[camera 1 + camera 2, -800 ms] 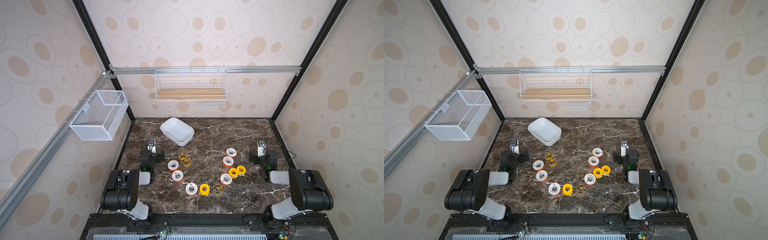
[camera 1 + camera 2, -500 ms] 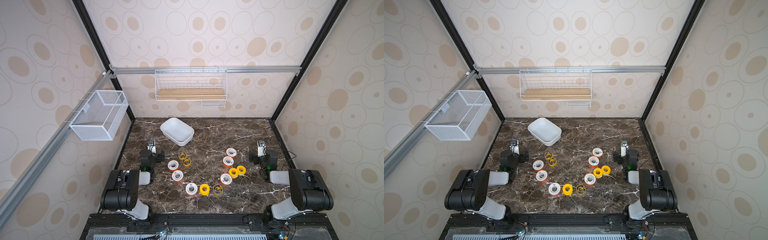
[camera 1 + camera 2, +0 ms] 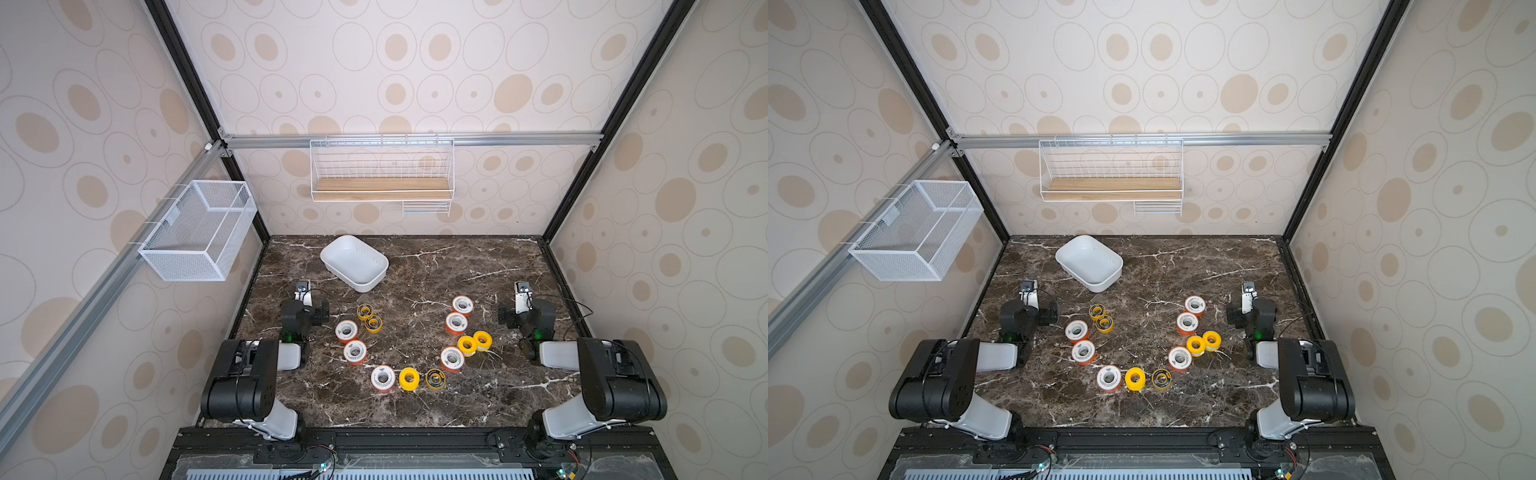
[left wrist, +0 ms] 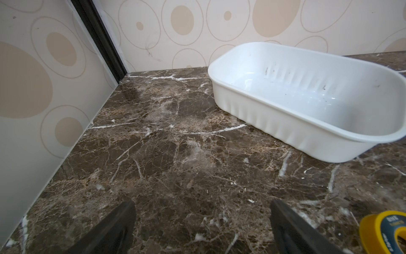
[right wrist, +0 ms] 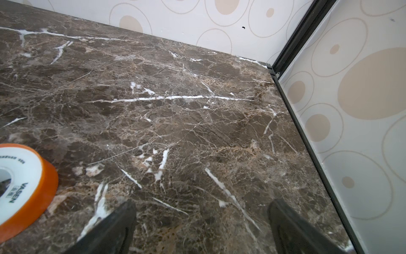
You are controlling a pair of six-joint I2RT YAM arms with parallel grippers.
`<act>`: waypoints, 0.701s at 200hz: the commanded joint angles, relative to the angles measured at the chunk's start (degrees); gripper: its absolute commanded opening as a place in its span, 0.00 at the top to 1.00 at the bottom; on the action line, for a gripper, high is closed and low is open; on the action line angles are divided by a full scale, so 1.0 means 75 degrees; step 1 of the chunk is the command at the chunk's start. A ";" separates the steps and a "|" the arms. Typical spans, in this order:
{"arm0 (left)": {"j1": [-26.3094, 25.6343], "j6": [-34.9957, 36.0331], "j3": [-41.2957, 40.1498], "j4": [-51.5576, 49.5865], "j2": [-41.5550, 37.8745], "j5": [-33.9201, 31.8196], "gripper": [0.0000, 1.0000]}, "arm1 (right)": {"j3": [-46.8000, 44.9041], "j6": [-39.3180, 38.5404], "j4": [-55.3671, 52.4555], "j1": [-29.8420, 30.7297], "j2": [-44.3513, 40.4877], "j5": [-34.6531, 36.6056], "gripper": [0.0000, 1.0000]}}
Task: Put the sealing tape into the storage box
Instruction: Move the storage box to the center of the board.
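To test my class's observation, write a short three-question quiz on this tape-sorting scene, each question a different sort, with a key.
1. True or false: the storage box already holds sealing tape.
2. How many white-faced spools with orange rims lie on the tabletop? A four, B six, C nine.
3. Fill in: the left gripper and right gripper both have jaws standing ____.
Key: 1 false; 2 B; 3 open.

light: bright, even | shadows: soft | glare: faint | wrist-view edges: blurred, stretched
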 commanded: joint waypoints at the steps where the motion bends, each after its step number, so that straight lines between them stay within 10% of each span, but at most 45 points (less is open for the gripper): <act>1: 0.0076 0.0101 0.0033 0.0159 0.0014 0.0039 0.01 | 0.0100 0.0062 -0.0046 -0.0041 0.0060 0.0027 0.00; 140: 0.0076 -0.2891 0.1618 -0.5499 -0.2531 -0.2257 0.01 | 0.1844 0.1937 -0.5111 0.0024 -0.2139 0.0141 0.00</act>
